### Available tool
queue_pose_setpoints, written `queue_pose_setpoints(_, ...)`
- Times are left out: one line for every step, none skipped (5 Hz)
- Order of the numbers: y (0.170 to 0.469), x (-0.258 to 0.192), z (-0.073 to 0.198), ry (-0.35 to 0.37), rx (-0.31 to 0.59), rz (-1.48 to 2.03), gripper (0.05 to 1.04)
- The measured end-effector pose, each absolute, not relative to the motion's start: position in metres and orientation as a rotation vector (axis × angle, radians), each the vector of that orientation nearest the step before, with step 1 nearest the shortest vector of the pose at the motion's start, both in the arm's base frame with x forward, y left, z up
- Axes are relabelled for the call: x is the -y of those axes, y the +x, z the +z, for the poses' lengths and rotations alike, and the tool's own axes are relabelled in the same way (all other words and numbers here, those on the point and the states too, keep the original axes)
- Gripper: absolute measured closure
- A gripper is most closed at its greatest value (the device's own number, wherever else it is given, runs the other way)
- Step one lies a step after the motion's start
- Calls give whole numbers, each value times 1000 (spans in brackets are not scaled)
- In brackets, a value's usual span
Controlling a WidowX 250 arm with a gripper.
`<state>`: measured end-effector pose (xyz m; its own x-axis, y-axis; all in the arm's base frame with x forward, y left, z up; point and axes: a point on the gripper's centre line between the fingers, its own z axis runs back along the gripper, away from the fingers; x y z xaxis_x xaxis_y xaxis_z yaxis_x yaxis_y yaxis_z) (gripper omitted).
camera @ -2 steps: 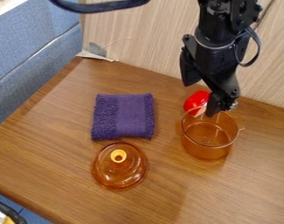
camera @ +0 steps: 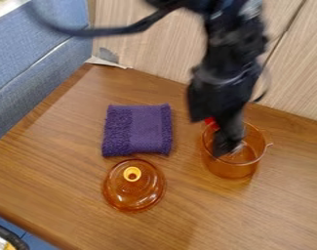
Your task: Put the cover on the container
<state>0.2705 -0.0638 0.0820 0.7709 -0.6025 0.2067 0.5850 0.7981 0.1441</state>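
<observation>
1. In the camera view, the black arm comes in from the top edge and hangs down on the right side.
2. The gripper is at the mouth of the orange see-through container, right of the middle. It is blurry, so it is hard to say if it is inside or just above. It is open, not closed or gripping something.
3. The container sits upright on the brown table, with its round top facing up. That is a good way for it to stand, because a cover can go right on top.
4. The cover lies on the table, below and left of the middle, well apart from the container. Its yellow knob points up, likely so it is easy to grab and is the right way up for the container.
5. A purple cloth lies flat just above the cover in the picture. It does not seem to be part of this job.
6. A bit of a red thing peeks out by the container's back edge, next to the gripper.
7. The cover is not on yet. The gripper probably needs to go to the knob next, and it could bump the container's rim on the way.
</observation>
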Motion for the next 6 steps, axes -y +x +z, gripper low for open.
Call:
queue_pose_setpoints(245, 40, 80, 89, 235, -598, 83)
queue_pose_setpoints(221, 8, 70, 87, 199, -514, 83)
queue_pose_setpoints(211, -6, 44, 74, 150, -493, 83)
queue_pose_setpoints(215, -6, 13, 61, 98, -522, 83)
queue_pose_setpoints(222, -4, 2, 45, 108, -527, 83)
queue_pose_setpoints(233, -2, 0, 58, 118, -542, 133)
